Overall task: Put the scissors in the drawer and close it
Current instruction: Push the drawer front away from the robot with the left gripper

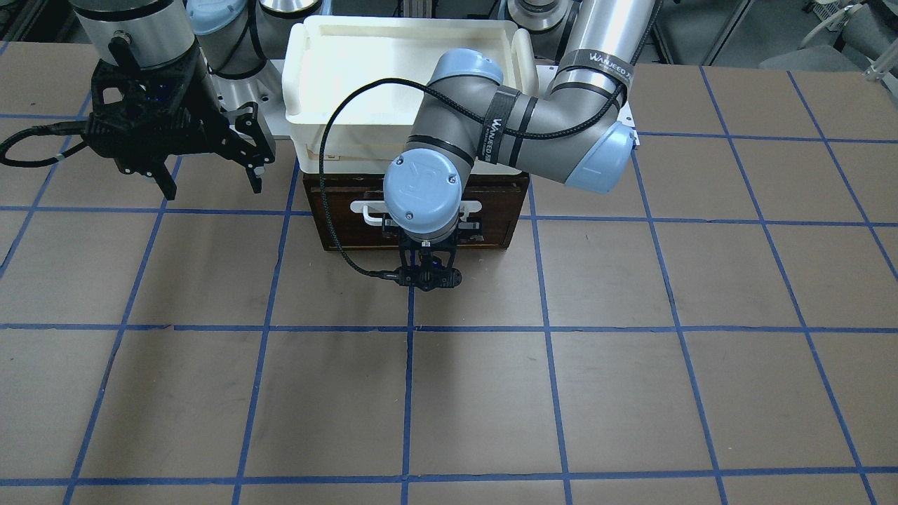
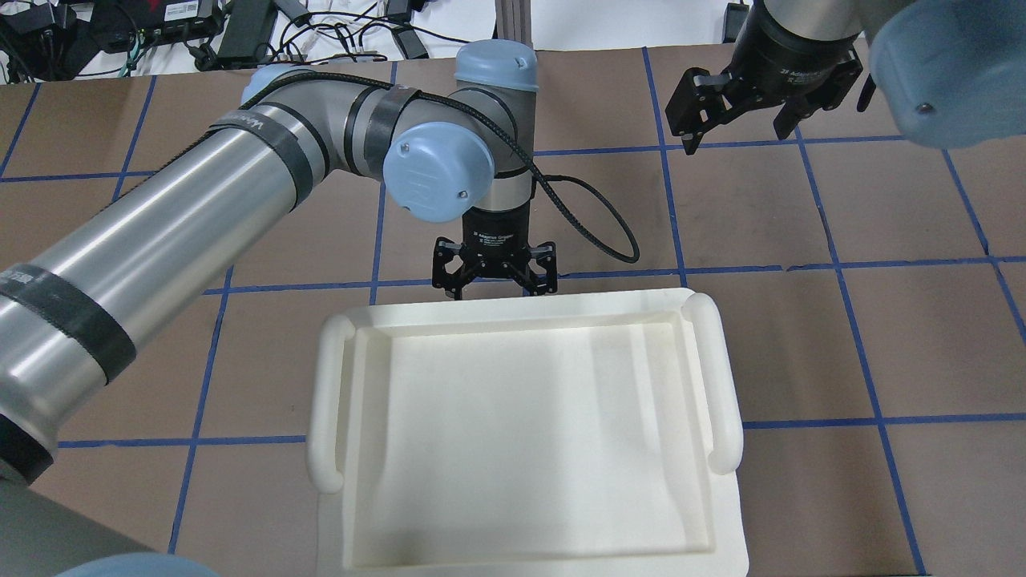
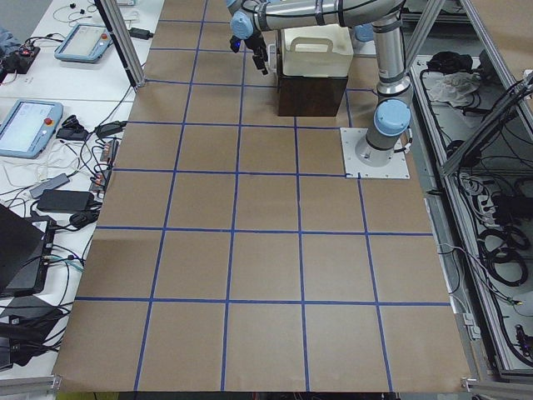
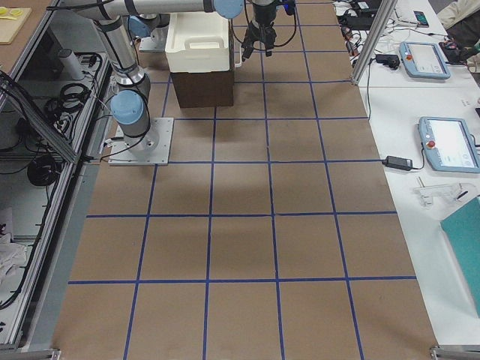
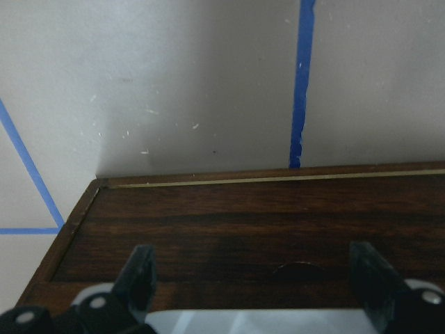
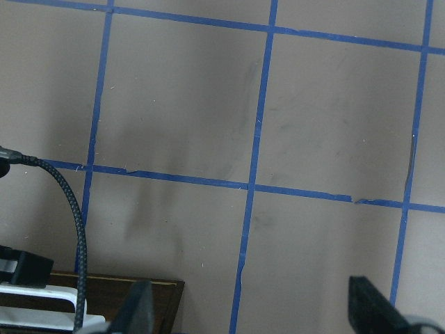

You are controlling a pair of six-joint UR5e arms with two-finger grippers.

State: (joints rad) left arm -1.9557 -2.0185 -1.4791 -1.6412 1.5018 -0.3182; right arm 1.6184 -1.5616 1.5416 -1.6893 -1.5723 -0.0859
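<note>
The drawer (image 1: 491,210) has a dark brown wooden front and a white bar handle (image 1: 365,208). It sits pushed in under the white tray, and none of its interior shows. My left gripper (image 1: 428,235) is open in front of it, fingers spread either side of the handle's middle. In the left wrist view the fingers (image 5: 142,273) stand wide apart over the drawer front (image 5: 243,216), with the handle (image 5: 250,321) between them. The scissors are out of view. My right gripper (image 1: 210,172) is open and empty, beside the drawer above the table.
A white plastic tray (image 2: 329,385) sits on top of the brown cabinet and hides it from above. The table (image 1: 491,393) is brown with blue tape lines. The left arm's black cable (image 1: 330,210) loops in front of the drawer's left part.
</note>
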